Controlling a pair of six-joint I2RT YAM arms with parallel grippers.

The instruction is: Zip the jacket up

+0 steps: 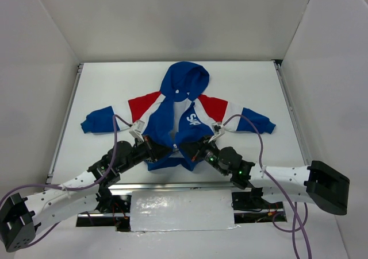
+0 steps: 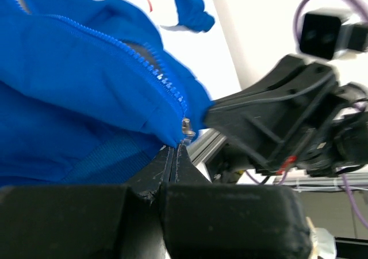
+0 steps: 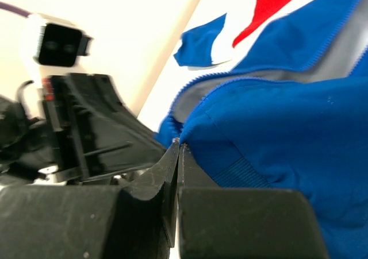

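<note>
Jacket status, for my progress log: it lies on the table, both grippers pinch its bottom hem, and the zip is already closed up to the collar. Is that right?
Not quite. The zip is open: the left wrist view shows the slider down at the bottom hem, beside the left gripper. The rest holds: the jacket lies on the table, and the right gripper pinches the hem too.

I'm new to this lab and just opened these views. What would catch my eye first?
The blue jacket with red and white shoulder bands lies spread flat in the middle of the white table, hood toward the far edge. Both arms meet at its near hem: the left gripper is pinched shut just below the zipper slider, and the right gripper is shut on the hem opposite.
</note>
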